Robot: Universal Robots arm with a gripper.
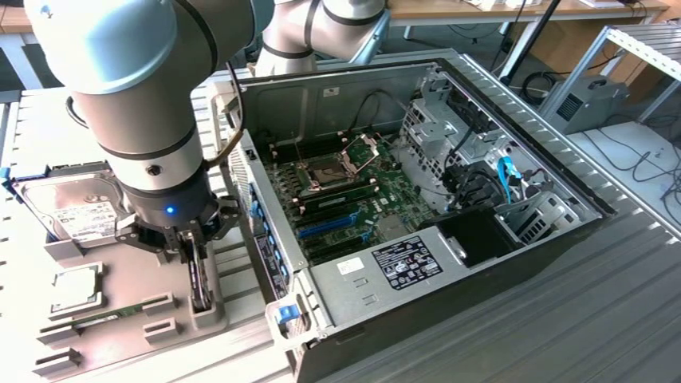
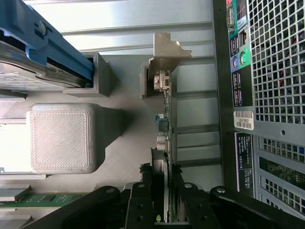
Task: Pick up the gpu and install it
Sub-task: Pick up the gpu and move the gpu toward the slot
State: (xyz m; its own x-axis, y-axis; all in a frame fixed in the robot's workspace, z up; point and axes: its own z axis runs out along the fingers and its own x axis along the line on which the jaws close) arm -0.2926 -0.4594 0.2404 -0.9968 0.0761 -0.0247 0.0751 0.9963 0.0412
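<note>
Gpu (image 1: 198,283) stands on edge in its grey holder (image 1: 120,275) at lower left, claw (image 2: 162,183) straddling it, grip impossible to tell; an off-centre pinch could tilt it.

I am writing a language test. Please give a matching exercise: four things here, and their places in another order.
1. green graphics card with silver end bracket
2. silver boxy hard drive with white label
3. narrow green memory stick
4. open grey metal computer case

A. exterior view's right, motherboard showing
B. on edge in the grey holder, at the black gripper
C. exterior view's left edge, blue rail attached
D. exterior view's lower left, low in the holder

Pairs: 1-B, 2-C, 3-D, 4-A
</note>
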